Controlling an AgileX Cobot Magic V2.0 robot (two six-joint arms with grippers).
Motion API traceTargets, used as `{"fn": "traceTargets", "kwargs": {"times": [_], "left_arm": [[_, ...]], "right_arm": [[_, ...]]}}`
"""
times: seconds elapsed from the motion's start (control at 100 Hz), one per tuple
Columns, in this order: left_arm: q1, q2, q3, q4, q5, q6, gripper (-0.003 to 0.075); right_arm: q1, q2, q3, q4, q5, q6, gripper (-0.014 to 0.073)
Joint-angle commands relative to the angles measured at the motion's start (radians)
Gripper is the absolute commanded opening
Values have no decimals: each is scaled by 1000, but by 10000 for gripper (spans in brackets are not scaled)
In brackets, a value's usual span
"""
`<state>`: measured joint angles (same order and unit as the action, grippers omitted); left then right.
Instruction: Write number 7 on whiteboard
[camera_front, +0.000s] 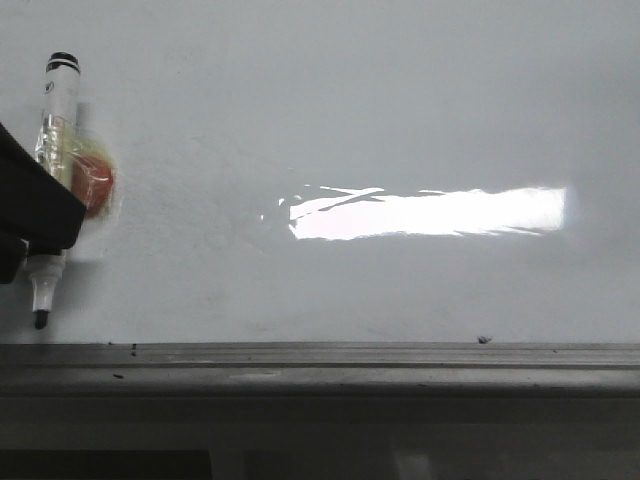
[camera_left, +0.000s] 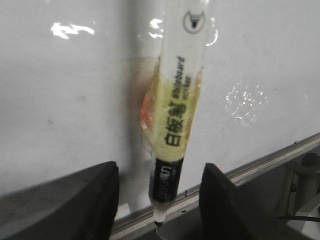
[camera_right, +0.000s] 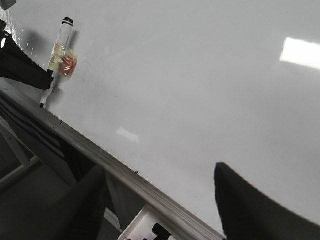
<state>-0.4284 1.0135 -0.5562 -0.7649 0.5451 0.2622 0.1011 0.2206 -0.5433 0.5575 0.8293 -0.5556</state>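
The whiteboard (camera_front: 350, 100) fills the front view, with its grey metal ledge (camera_front: 320, 355) along the lower edge. No number 7 shows on it. A black-tipped white marker (camera_front: 55, 130) wrapped in yellowish tape hangs tip down at the far left, its tip (camera_front: 40, 320) just above the ledge. My left gripper (camera_left: 160, 175) stands open, its fingers (camera_left: 90, 200) apart on either side of the marker (camera_left: 175, 115) and not touching it. My right gripper (camera_right: 160, 185) is open and empty over the ledge (camera_right: 125, 172), to the right of the marker (camera_right: 59, 60).
A bright white glare streak (camera_front: 430, 213) lies across the board's middle. A small dark speck (camera_front: 484, 339) sits at the board's lower edge. A white tray (camera_right: 150, 230) with dark pen ends shows below the ledge in the right wrist view.
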Motion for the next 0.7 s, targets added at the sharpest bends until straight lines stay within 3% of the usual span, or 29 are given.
{"fn": "traceTargets", "kwargs": {"times": [0.0,0.09,0.2,0.3,0.42,0.56,0.69], "left_arm": [[-5,15,-31,-16,-99,2,277],[-5,25,-31,-18,-112,2,172],[-5,23,-31,-21,-106,2,-24],[-5,21,-31,-26,-81,20,-20],[-26,11,-39,-101,-10,244,-20],[-77,-22,-44,-287,56,611,-20],[-131,-51,-44,-424,105,951,-20]], "right_arm": [[1,22,-29,16,-54,-7,414],[1,22,-29,16,-54,-7,414],[1,22,-29,19,-55,-7,414],[16,22,-34,49,-52,-7,414],[58,24,-60,53,-17,-18,414],[108,81,-99,64,65,-26,415],[163,144,-108,208,77,-185,415]]}}
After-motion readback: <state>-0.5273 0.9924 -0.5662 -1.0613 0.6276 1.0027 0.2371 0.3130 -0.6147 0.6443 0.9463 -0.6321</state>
